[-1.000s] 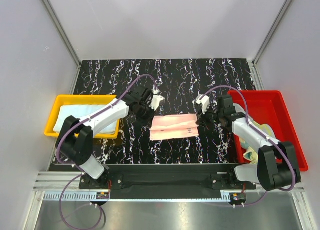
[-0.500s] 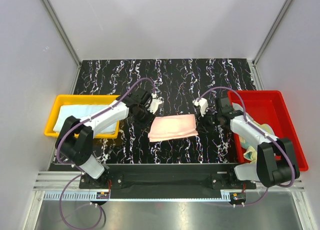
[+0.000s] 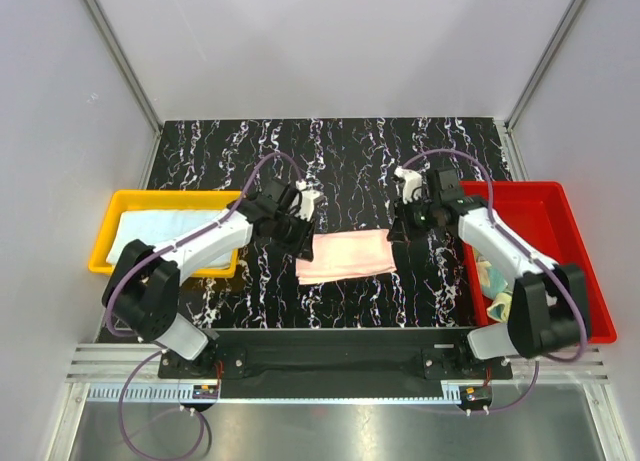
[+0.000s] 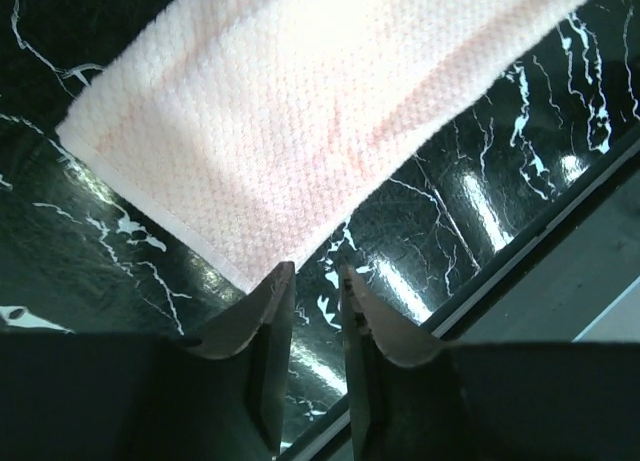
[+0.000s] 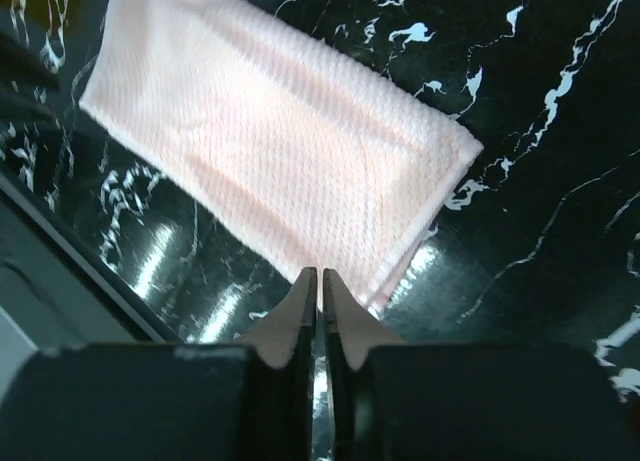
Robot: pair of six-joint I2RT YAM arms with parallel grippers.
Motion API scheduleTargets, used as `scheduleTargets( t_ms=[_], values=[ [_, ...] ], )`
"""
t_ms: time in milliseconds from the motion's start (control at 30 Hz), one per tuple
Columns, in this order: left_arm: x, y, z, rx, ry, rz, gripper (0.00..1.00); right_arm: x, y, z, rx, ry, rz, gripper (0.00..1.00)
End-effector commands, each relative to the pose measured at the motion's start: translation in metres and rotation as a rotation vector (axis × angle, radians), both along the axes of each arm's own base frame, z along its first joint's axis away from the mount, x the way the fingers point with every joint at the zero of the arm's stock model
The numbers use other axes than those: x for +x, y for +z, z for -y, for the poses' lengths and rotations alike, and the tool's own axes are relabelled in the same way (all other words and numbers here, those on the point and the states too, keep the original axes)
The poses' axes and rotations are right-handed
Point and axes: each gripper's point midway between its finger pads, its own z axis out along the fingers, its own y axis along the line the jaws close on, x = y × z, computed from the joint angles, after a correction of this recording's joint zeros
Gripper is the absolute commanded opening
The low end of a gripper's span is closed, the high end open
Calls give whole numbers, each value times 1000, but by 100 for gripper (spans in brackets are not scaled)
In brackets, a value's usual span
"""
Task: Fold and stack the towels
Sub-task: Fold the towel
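One folded towel on tabletop | left fingers slightly spread, right fingers nearly together, both empty | I hover at its ends to refold.

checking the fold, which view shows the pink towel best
Top external: the folded pink towel lies flat, fully in frame. Left wrist crops its far end; right wrist shows nearly all, one corner cut off.

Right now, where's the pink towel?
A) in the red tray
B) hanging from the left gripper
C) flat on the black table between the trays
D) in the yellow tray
C: the pink towel lies folded flat on the black marbled table, between the yellow tray and the red tray.
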Motion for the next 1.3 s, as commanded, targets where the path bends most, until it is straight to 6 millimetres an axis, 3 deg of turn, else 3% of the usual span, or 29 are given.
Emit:
scheduleTargets(
  t_ms=[0, 167, 200, 333, 400, 533, 633, 733, 833, 967, 1067, 1267],
  values=[
    [8, -8, 14, -71, 112, -35, 29, -6, -9, -13, 56, -189, -284, 8],
    [1, -28, 18, -101, 187, -98, 29, -27, -41, -27, 176, -229, -404, 4],
    [-5, -48, 9, -68, 240, -135, 29, -30, -71, -19, 114, -278, -468, 1],
    [-9, -61, 3, -28, 258, -155, 29, -25, -95, -4, 20, -337, -495, 0],
    [-10, -55, 1, -24, 259, -148, 30, -20, -92, -4, 19, -346, -474, 0],
    [-4, -20, 7, -75, 251, -103, 34, -11, -69, -4, 25, -362, -437, 0],
    [1, 2, 12, -118, 248, -68, 37, -15, -44, -21, 58, -312, -419, 0],
    [5, 1, 15, -130, 275, -81, 37, -24, -28, -48, 100, -235, -420, 1],
    [3, -15, 10, -106, 324, -107, 37, -31, -34, -56, 86, -218, -438, 3],
    [-3, -31, -8, -31, 369, -101, 39, -32, -59, -30, -31, -350, -419, 13],
    [-2, -32, -15, -16, 391, -74, 40, -32, -65, -24, -45, -380, -402, 14],
    [-20, -48, 0, -125, 371, -154, 39, -36, -101, -14, -119, -393, -432, 11]
  ],
)
